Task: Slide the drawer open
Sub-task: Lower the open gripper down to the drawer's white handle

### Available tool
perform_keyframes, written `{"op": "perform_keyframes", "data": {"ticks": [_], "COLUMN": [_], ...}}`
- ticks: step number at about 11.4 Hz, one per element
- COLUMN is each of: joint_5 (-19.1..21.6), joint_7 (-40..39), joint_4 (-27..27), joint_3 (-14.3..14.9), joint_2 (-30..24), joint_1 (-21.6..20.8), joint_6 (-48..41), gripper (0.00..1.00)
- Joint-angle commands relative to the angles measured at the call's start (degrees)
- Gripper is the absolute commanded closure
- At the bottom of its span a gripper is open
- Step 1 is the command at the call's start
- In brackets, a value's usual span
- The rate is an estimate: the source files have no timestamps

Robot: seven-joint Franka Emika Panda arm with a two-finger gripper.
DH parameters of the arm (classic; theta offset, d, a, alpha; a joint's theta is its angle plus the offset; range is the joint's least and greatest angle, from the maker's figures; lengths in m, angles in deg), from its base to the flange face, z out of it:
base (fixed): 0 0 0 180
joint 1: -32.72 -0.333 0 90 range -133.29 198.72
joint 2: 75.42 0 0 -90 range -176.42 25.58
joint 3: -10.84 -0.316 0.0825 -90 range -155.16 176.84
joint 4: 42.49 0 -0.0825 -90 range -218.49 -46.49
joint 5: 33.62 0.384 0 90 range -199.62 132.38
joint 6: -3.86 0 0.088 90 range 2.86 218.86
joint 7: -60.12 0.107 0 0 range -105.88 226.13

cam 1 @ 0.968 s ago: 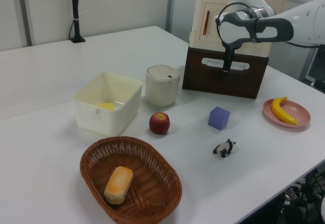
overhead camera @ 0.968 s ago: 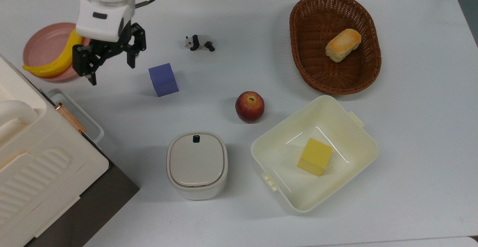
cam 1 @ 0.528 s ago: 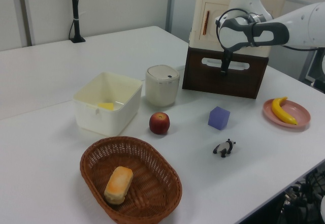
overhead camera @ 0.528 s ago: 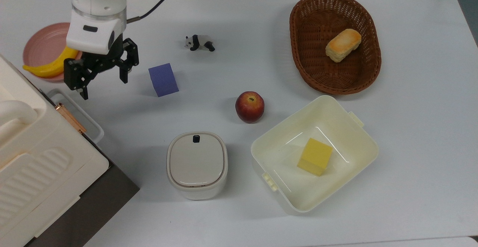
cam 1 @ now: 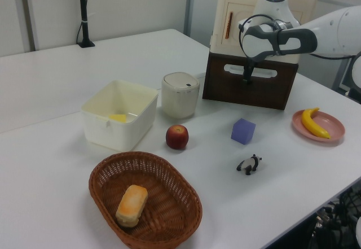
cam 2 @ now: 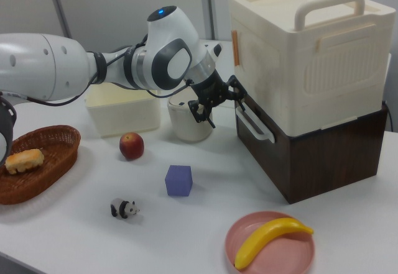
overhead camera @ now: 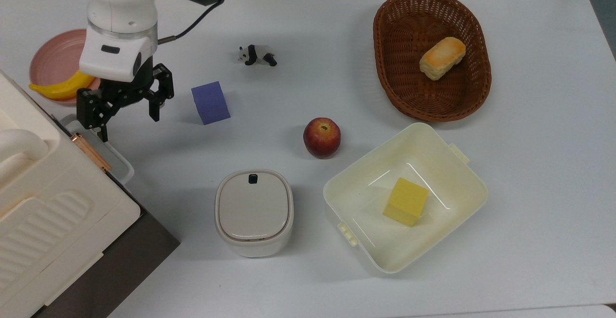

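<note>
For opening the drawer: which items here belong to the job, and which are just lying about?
Job: drawer, its handle, gripper.

Lying about: cream box, purple cube, panda, apple, basket, bread, tub, yellow cube, lidded pot, banana, plate.

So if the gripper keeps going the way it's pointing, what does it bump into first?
Probably the drawer's white handle. The open gripper points at the drawer front, very close, though depth is hard to judge.

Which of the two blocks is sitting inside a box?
The yellow block. It lies inside the open cream tub, near the apple. The purple block stands on the bare table, near the gripper.
</note>
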Motion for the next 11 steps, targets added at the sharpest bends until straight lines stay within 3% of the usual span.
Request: {"op": "perform_keyframes", "data": {"ticks": [1,11], "joint_5": [0.25,0.16], "joint_7": [-0.18,0.35], "joint_4": [1.22,3.77], "joint_3": [-0.37,-0.02], "joint_2": [1.52,4.25], "joint_1": [0.37,0.64], "joint_6": [0.86,0.95], "gripper": [0.0,0.0]}}
